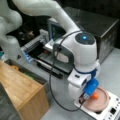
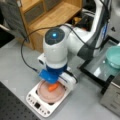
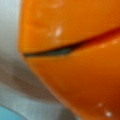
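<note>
An orange object [image 1: 94, 95] lies on a round pinkish plate [image 1: 102, 103] that sits on a white flat appliance with buttons [image 1: 111, 112]. In both front views my gripper [image 1: 90, 93] hangs straight down over this plate, right at the orange object [image 2: 53, 87], and its blue wrist part covers the fingers. The plate [image 2: 46, 95] and the white appliance [image 2: 37, 105] are at a front view's bottom. In the wrist view the orange object [image 3: 75, 62] fills nearly the whole picture, very close to the camera, with a dark crease across it.
A wooden cabinet [image 1: 22, 90] [image 2: 52, 15] stands beside the arm. An oven's open glass door holds a teal bowl [image 2: 113, 56]. A dark metal box [image 1: 100, 27] is at the back. A black cable [image 1: 51, 82] loops from the arm.
</note>
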You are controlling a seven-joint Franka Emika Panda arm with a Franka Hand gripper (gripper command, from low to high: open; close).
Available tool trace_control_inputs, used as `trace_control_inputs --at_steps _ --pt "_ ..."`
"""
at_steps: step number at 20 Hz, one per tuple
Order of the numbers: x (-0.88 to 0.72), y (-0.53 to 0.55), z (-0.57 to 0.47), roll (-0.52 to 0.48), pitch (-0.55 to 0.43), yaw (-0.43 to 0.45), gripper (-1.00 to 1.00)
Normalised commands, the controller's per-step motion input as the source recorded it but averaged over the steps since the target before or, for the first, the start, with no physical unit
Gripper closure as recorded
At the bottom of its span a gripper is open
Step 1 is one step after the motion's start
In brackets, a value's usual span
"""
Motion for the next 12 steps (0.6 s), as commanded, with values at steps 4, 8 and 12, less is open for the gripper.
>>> trace_control_inputs --at_steps 4,8,12 --pt "0.04 -0.14 0.08 0.029 -0.068 -0.001 -1.0" --pt "0.15 -0.12 0.09 0.027 -0.046 0.01 -1.0" --pt "0.22 -0.08 -0.03 0.013 -0.056 0.008 -1.0"
